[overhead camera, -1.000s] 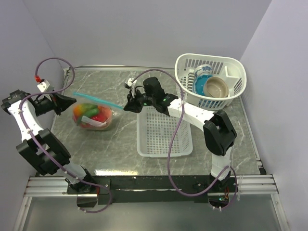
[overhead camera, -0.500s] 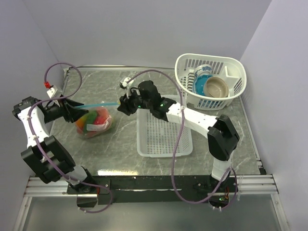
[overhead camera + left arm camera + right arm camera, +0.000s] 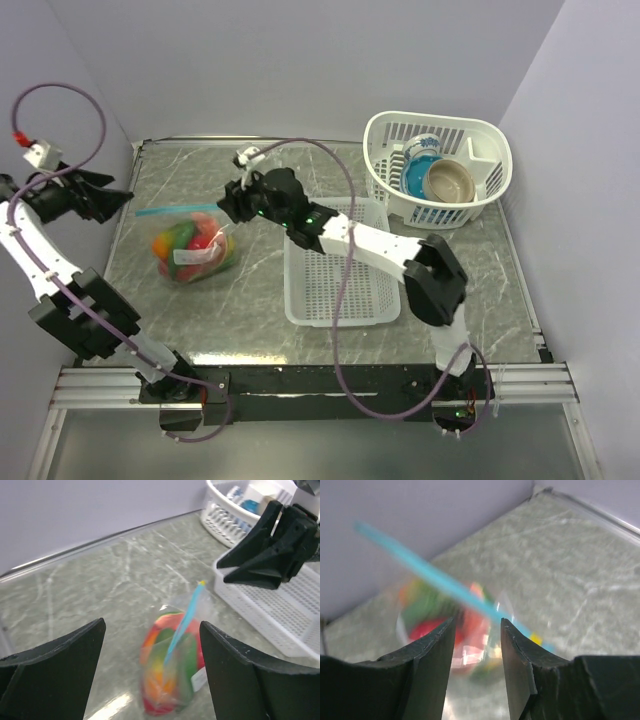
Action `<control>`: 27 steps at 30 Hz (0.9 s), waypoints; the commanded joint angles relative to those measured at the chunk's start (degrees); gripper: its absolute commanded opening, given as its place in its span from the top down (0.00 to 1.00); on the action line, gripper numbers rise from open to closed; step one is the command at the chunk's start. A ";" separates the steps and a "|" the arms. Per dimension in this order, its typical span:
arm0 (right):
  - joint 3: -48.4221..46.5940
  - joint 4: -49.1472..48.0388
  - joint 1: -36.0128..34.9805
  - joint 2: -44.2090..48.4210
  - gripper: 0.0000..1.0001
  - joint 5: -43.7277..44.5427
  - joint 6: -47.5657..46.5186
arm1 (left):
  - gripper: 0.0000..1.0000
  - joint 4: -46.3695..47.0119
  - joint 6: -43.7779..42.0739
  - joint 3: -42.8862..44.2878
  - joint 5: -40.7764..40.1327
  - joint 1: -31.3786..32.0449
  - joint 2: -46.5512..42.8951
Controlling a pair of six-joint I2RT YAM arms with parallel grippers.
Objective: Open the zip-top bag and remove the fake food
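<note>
The zip-top bag [image 3: 196, 255] lies on the table at the left, its teal zip strip [image 3: 175, 211] along the top. The fake food [image 3: 183, 241], in red, orange, yellow and green, is packed inside it. My left gripper [image 3: 118, 190] hangs open up and to the left of the bag, holding nothing. In the left wrist view the bag [image 3: 170, 672] is blurred beyond the wide-spread left gripper [image 3: 152, 647]. My right gripper [image 3: 226, 203] is open just right of the strip's end. In its wrist view the right gripper [image 3: 477, 630] frames the bag [image 3: 470, 630], with the strip [image 3: 445, 587] apart from the fingers.
A flat white slotted basket [image 3: 340, 300] lies right of the bag, under the right arm. A round white basket [image 3: 485, 135] at the back right holds a blue bowl [image 3: 412, 178] and a tan bowl [image 3: 450, 180]. Walls close in the left and back.
Both grippers have opened and let go of the zip strip. The left arm has pulled back up and to the left, the right gripper has moved left, and the bag has settled on the table.
</note>
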State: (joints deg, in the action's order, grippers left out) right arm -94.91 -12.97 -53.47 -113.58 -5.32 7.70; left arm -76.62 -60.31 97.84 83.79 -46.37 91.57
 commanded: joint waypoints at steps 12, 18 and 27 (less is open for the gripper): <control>-16.96 -3.29 -0.40 -11.75 0.50 -0.21 6.36 | 0.21 -1.87 -25.20 -25.32 -2.12 3.82 4.41; -12.84 -5.40 -0.93 -10.08 0.50 -3.81 6.45 | 0.21 -2.04 -23.10 -30.87 -5.04 10.95 -0.86; -11.54 -0.56 -1.72 -8.16 0.54 -9.44 6.18 | 0.24 -2.31 -11.07 -30.78 -5.65 12.62 -7.63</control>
State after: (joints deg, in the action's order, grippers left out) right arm -107.98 -14.11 -54.39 -125.16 -11.38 13.87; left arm -76.31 -77.95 66.48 78.22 -34.04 88.51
